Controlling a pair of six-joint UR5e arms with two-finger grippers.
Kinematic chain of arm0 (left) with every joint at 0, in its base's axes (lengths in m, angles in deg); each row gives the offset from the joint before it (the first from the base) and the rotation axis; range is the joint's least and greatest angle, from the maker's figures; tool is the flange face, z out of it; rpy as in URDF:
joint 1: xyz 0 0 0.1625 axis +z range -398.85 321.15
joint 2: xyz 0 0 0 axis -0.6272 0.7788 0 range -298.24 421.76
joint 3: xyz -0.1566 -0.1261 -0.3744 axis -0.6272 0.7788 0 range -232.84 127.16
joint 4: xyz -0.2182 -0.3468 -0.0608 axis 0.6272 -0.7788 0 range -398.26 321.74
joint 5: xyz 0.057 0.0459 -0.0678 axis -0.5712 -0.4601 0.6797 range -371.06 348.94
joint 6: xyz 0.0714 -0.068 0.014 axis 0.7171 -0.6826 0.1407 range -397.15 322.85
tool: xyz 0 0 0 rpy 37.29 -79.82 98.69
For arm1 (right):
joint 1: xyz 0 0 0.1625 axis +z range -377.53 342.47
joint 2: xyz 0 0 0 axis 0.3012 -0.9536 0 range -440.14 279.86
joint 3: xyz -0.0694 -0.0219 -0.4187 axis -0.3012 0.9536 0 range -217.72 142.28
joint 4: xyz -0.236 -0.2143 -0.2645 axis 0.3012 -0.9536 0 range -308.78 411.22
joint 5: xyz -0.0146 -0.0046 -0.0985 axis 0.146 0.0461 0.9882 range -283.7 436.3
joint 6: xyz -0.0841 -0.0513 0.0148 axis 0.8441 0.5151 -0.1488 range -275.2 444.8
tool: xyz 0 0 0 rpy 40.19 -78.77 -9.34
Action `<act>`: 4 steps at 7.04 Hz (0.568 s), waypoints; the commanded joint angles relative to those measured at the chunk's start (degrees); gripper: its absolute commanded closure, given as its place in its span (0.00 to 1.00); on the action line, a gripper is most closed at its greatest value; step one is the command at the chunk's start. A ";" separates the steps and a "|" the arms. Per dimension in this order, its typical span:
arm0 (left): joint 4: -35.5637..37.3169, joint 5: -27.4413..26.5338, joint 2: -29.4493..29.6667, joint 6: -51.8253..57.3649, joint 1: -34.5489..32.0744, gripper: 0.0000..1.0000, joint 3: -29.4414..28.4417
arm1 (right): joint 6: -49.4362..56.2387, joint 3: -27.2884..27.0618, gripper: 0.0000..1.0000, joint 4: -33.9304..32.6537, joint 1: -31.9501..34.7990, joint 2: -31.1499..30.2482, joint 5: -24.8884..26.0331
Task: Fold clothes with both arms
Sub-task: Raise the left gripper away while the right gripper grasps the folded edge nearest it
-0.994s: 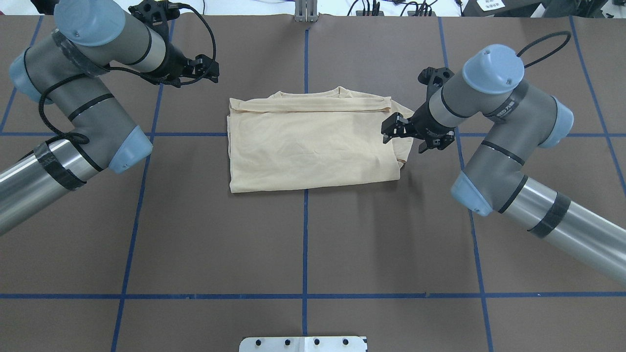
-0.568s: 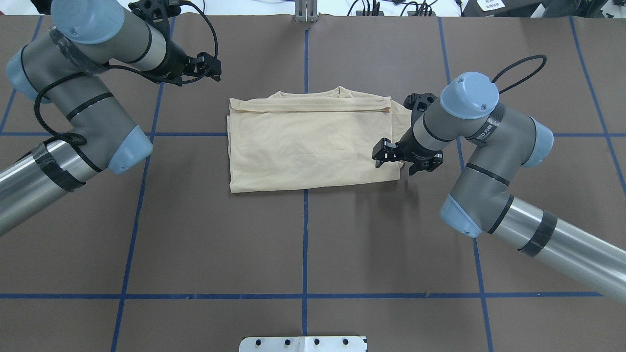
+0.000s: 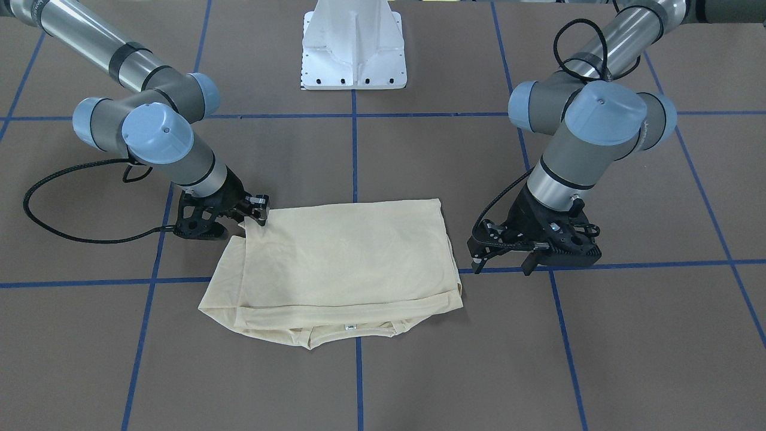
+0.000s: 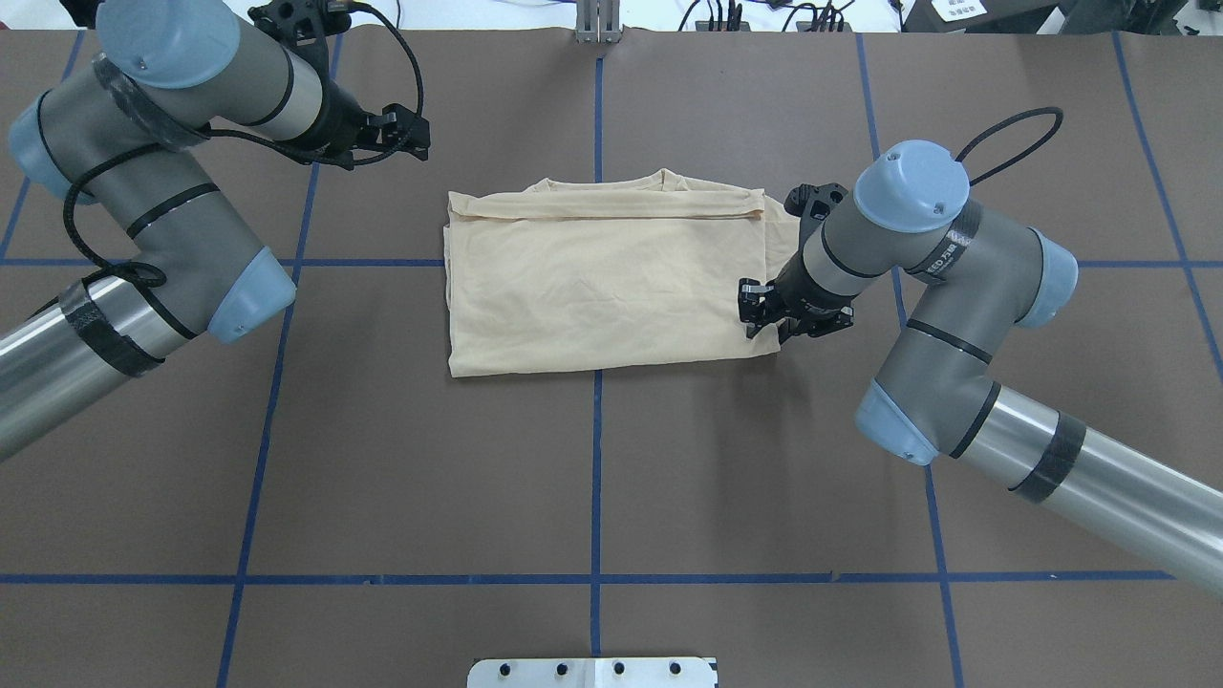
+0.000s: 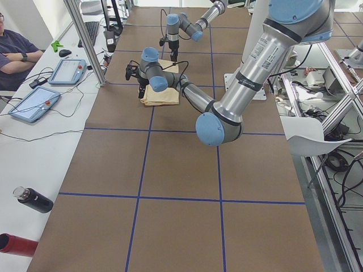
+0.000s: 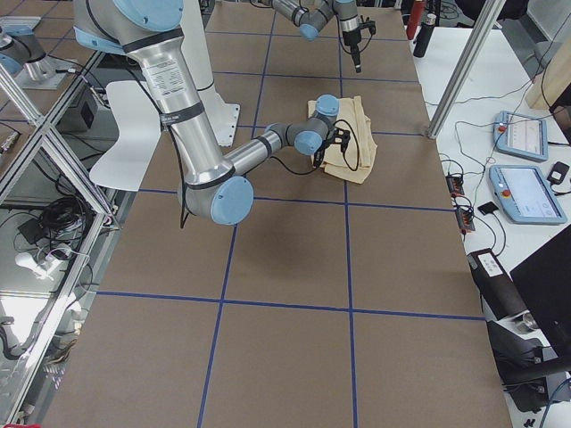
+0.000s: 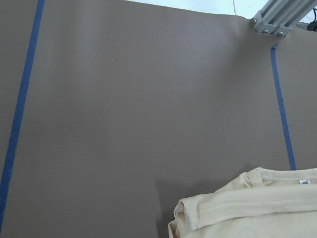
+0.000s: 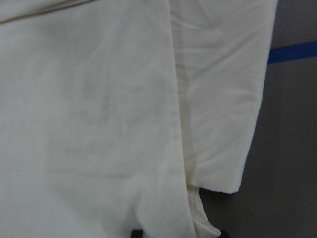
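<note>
shirt: the pale cream-yellow thin fabric shirt lies flat, folded into a rough rectangle, right across the middle blue tape line

shirt edges: the collar side points away from the robot, with a folded band running along it; the near edge and the edge on the robot's left look pretty straight; on the robot's right a lower layer pokes out past the top one

right gripper: the black two-finger right gripper is down at that right edge, by the corner nearest the robot; fingers spread, and its wrist view shows two dark tips apart with cloth between them, so it's not clamped on anything

left gripper: the black two-finger left gripper hangs over bare table just off the shirt's other end; fingers spread wide, nothing in them

room: the brown table with its blue tape grid shows on every side of the shirt, with the widest stretches off the shirt's left and right ends

label: small white neck label inside the collar, print too small to read

containers: a black bottle with a silver cap stands on the white side bench; can't tell what's in it
</note>
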 commanded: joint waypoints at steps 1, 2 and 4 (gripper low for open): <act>-0.07 -0.12 -0.61 -0.08 0.00 0.01 0.64 | -0.09 0.14 1.00 -1.03 -0.02 0.26 0.02; 0.02 -0.12 -0.70 -0.08 0.00 0.01 1.25 | -0.09 -1.25 1.00 -3.83 0.07 0.09 0.20; 0.10 -0.12 -1.14 0.01 -0.09 0.01 1.96 | -0.09 -8.69 1.00 -10.05 0.07 -2.36 -0.76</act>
